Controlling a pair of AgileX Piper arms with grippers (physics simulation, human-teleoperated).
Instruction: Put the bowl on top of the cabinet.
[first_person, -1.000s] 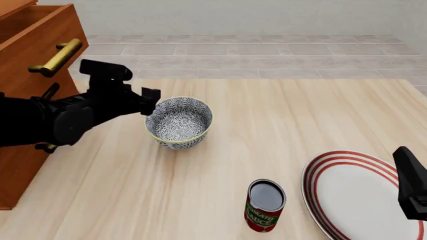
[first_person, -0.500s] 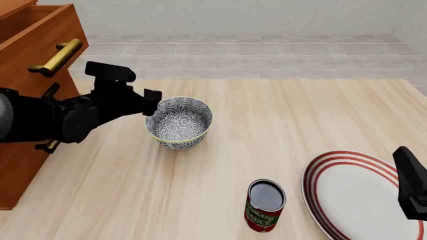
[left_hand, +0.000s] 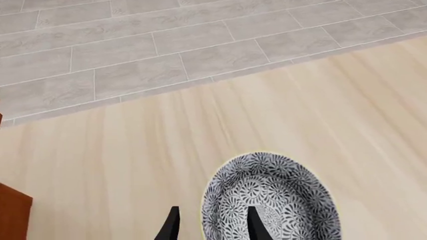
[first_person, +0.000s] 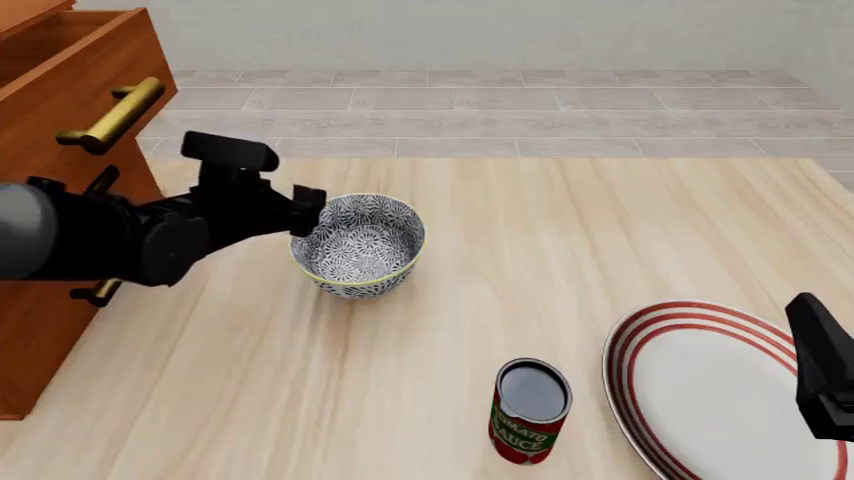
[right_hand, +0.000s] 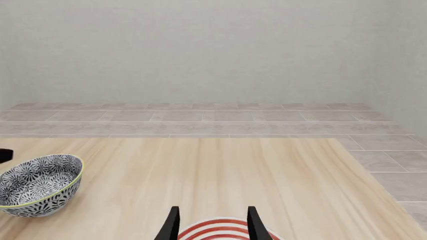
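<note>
The bowl (first_person: 358, 245), grey-blue floral with a pale yellow rim, stands upright on the table left of centre. My left gripper (first_person: 310, 205) is at its left rim and open. In the left wrist view one finger (left_hand: 254, 226) hangs over the inside of the bowl (left_hand: 280, 197) and the other finger (left_hand: 171, 228) is outside, so the wall lies between them. The reddish-brown cabinet (first_person: 60, 110) fills the far left, with a brass handle (first_person: 114, 115) sticking out. My right gripper (right_hand: 212, 226) is open and holds nothing, low at the near right.
A large white plate with red rings (first_person: 727, 395) lies at the near right, under the right gripper. An open red can (first_person: 531, 410) stands near the front edge. A corner of the cabinet (left_hand: 13, 215) shows in the left wrist view.
The left arm has edged right and a little forward, bringing its gripper closer onto the bowl's left rim. The bowl and the right arm have not moved.
</note>
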